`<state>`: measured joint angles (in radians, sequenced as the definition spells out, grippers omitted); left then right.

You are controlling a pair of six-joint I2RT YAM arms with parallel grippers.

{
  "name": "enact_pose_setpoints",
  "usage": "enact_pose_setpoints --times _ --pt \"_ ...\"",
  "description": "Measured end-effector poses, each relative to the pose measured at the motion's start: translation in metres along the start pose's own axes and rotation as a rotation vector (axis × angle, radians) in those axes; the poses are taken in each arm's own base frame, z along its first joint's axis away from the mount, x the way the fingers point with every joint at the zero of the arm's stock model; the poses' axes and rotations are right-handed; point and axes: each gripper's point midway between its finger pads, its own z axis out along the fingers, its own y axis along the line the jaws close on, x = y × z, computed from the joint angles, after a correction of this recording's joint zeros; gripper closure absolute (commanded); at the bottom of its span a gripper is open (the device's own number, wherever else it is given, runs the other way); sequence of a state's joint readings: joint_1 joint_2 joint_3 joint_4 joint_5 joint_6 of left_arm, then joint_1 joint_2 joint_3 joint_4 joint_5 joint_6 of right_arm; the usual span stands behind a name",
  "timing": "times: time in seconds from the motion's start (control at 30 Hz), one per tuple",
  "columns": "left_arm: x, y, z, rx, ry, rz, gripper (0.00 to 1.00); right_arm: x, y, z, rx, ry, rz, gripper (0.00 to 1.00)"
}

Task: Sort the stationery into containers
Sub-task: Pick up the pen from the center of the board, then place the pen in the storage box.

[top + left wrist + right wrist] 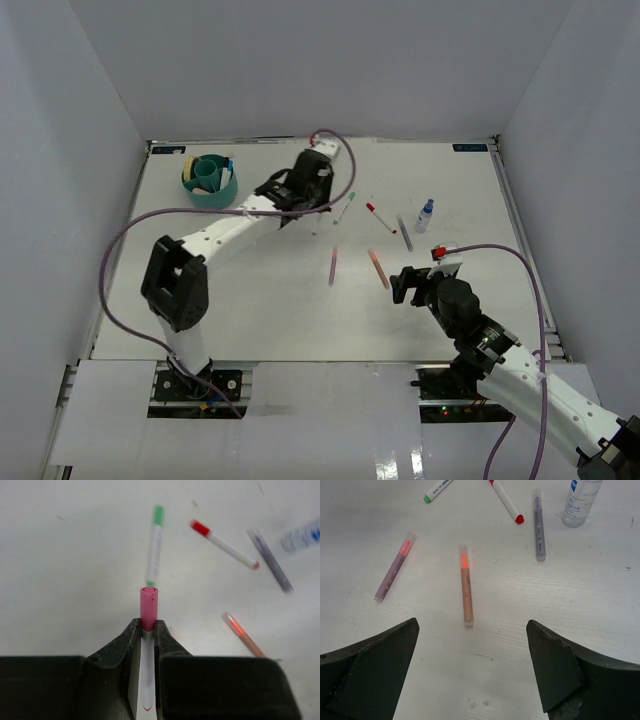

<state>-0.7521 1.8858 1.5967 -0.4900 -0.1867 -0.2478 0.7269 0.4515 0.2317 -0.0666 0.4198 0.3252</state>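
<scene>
The white table (250, 300) is carrying the whole scene. The left arm (220, 235) is reaching toward the far side, while the right arm (520, 370) is hanging over the near right. The teal organizer (210, 180) is sitting at the far left corner, with a cream piece and a blue-tipped piece showing inside it.

The left gripper (148, 630) is clamping a pink-capped marker (148, 607), whose cap is pointing out past the fingertips above the table. The right gripper (472, 630) is gaping wide and gripping nothing.

A blue-capped bottle (580, 500) is standing at the far right. Five pens are lying loose mid-table: a green-capped marker (155, 545), a red-capped marker (222, 544), a grey-violet pen (271, 560), an orange pen (466, 587) and a purple pen (394, 567).
</scene>
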Motion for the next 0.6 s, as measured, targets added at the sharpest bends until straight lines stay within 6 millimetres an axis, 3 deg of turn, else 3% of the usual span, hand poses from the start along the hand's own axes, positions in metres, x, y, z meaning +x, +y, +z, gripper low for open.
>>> enact_pose_setpoints --times 0.1,0.23,0.37,0.6 --pt "-0.048 0.082 -0.035 -0.119 -0.21 -0.114 1.0 0.0 0.0 0.0 -0.001 0.001 -0.001 0.06" --pt "-0.078 0.194 -0.082 -0.332 -0.451 -0.22 1.0 0.002 0.001 0.001 -0.005 0.008 -0.01 0.06" --pt "-0.086 0.253 -0.103 -0.437 -0.601 -0.249 1.0 0.003 0.002 0.001 -0.011 0.015 -0.019 0.05" --pt "-0.083 0.325 -0.1 -0.523 -0.708 -0.268 1.0 0.004 0.003 0.002 -0.019 0.017 -0.023 0.06"
